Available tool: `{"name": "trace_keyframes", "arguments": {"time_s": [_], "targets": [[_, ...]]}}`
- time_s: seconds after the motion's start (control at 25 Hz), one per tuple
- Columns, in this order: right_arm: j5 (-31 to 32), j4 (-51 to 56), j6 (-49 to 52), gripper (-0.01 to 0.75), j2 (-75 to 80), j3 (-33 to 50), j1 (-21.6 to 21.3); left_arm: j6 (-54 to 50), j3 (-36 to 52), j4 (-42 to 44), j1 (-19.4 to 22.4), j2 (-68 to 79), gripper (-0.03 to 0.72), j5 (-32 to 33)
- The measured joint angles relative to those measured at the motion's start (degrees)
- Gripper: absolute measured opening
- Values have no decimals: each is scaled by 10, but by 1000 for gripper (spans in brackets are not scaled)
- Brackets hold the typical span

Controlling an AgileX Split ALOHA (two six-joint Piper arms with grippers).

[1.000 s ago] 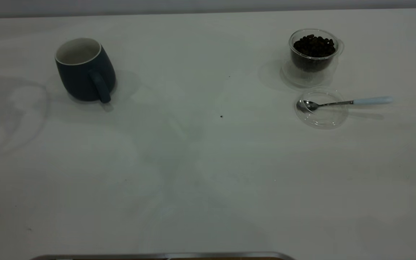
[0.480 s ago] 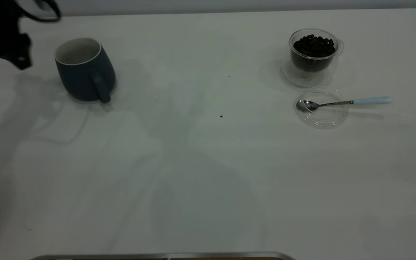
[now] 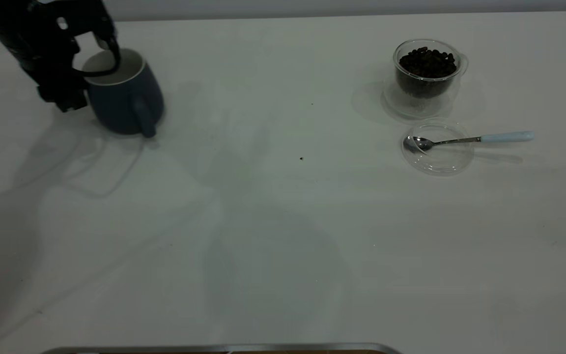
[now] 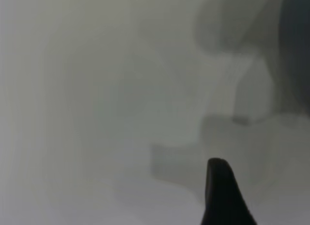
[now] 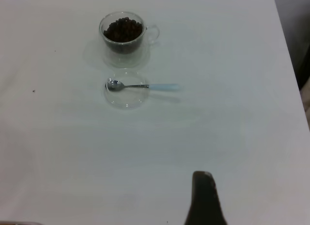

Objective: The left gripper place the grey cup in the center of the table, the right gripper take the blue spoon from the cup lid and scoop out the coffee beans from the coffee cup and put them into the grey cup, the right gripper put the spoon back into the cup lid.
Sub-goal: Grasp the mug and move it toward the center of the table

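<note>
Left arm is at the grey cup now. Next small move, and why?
Probably settle the left gripper onto the grey cup and grip it. The gripper sits against the cup's far-left side, the cup is not yet at the centre of the table, and the blue spoon lies untouched in the cup lid.

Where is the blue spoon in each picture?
Exterior view: the blue spoon lies at the right, bowl in the cup lid, handle sticking out.
Left wrist view: not in it.
Right wrist view: the spoon lies across the lid.
Shared landmark: the coffee cup of beans, beside the lid in both.
</note>
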Motion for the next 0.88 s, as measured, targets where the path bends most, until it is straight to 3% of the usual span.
{"name": "trace_keyframes", "arguments": {"time_s": [0.88], "targets": [[0, 0, 0, 580, 0, 0, 0, 44, 0, 45, -102, 17, 495, -109]]}}
